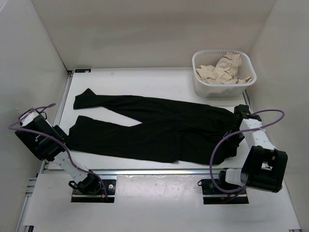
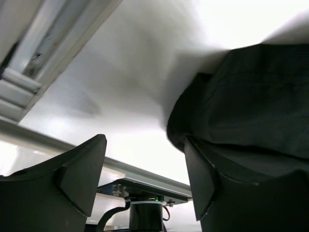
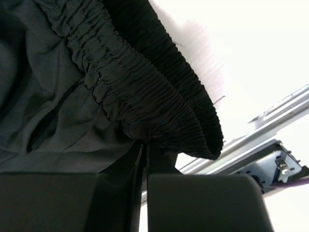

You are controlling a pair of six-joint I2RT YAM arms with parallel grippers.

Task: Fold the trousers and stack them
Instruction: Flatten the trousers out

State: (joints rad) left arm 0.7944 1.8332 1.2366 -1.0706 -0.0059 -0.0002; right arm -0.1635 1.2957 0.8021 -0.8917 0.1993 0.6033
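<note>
trousers (image 1: 159, 128): black, lying flat on the desk (image 1: 145, 79), stretched from one hand to the other.
left hand (image 2: 145, 145): wide open, holding nothing. A leg end of the trousers lies just beside one finger.
right hand (image 3: 145, 159): squeezed closed, pinching the trousers just under the stretchy waist.

Bright even overhead light, blown-out whites in wrist views; soft shadows

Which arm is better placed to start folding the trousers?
Right: the right pincer is shut on the trousers at the elastic waistband; the left pincer stands open at a leg cuff, gripping nothing.
</note>
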